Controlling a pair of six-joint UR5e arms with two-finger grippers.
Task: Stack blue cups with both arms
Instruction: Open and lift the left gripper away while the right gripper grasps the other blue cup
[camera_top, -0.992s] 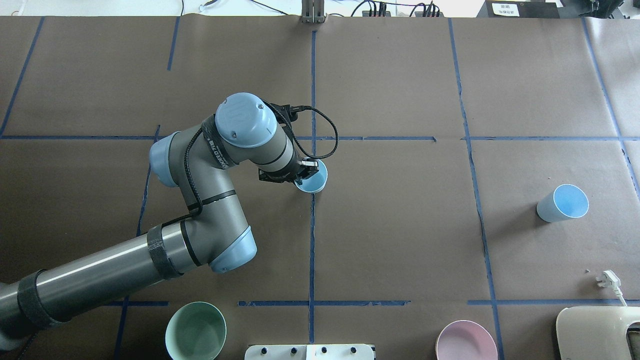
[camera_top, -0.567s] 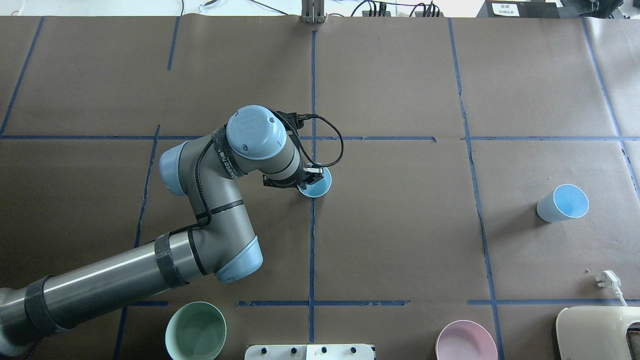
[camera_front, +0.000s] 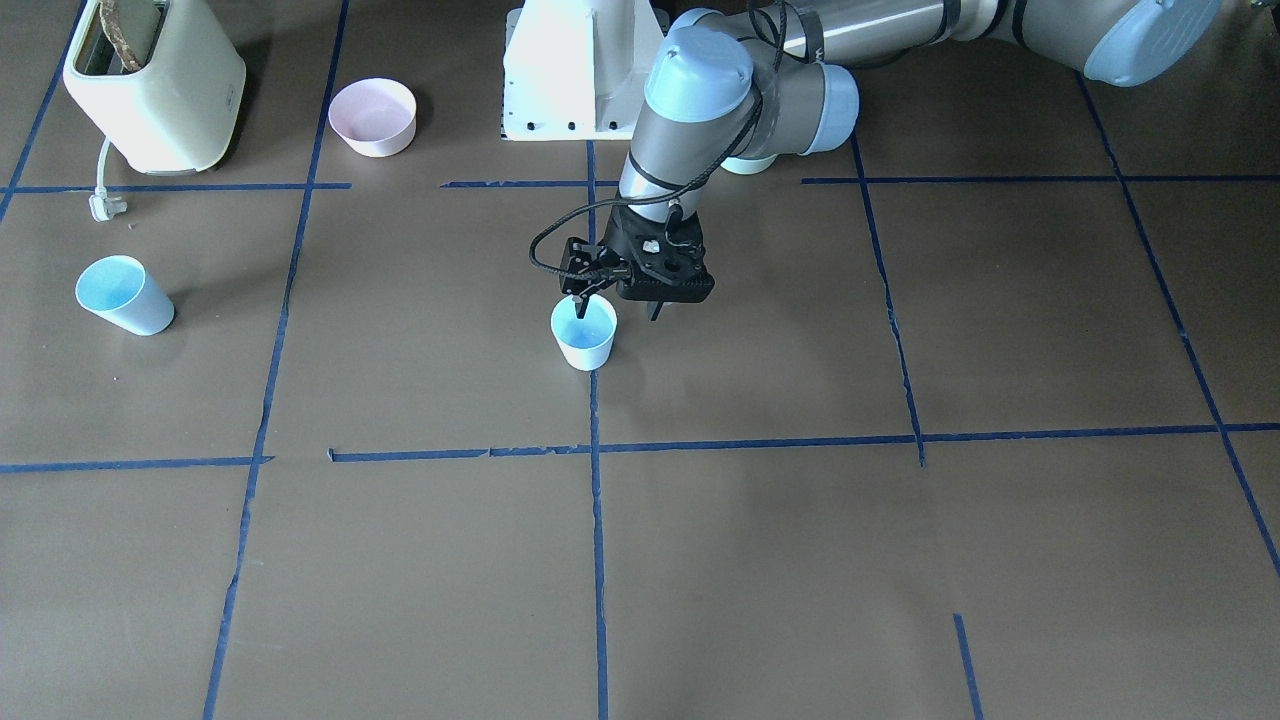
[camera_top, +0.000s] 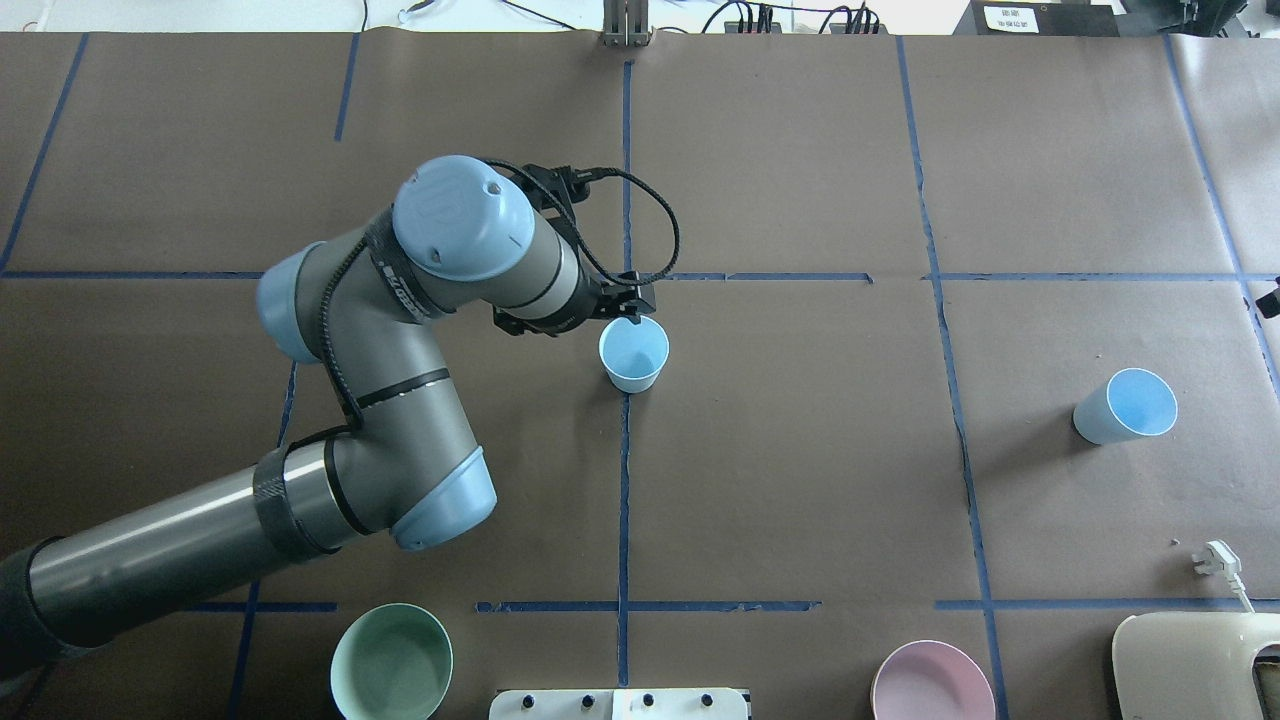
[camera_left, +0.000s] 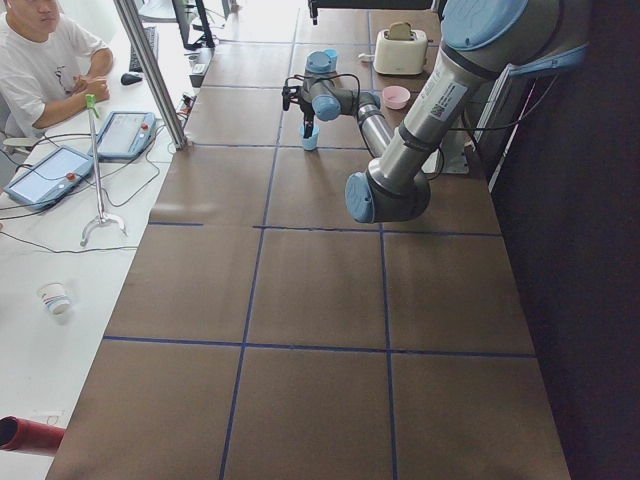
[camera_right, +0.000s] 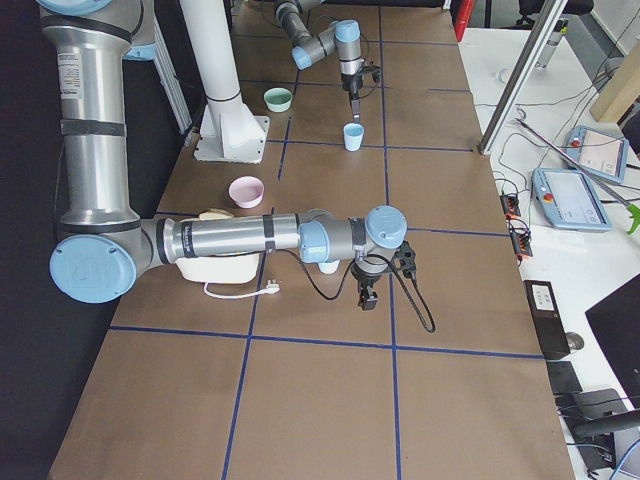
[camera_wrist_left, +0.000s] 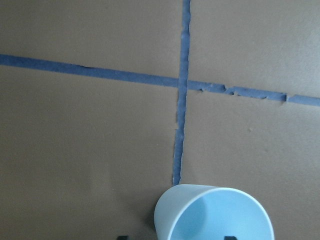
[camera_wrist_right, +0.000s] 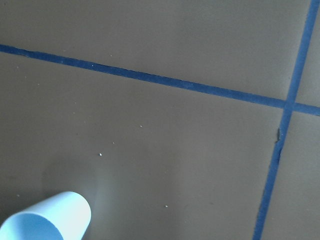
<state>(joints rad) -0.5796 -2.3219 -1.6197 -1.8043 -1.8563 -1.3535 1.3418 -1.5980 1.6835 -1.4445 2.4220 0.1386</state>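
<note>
Centre cup (camera_top: 633, 355) stands upright on a tape line (camera_top: 624, 480) mid tabletop (camera_top: 800, 450), left hand (camera_front: 619, 306) just above it, spread wide, holding nothing. 2nd cup (camera_top: 1125, 405) is well apart, near right hand (camera_right: 367, 293), can't tell its grip tbh. Both are pale blue outside, brighter blue inside, tapered, no handles.

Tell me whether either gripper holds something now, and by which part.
Nothing seems to be held. The left gripper is open above the rim of the middle cup; the right gripper is apart from the other cup.
</note>
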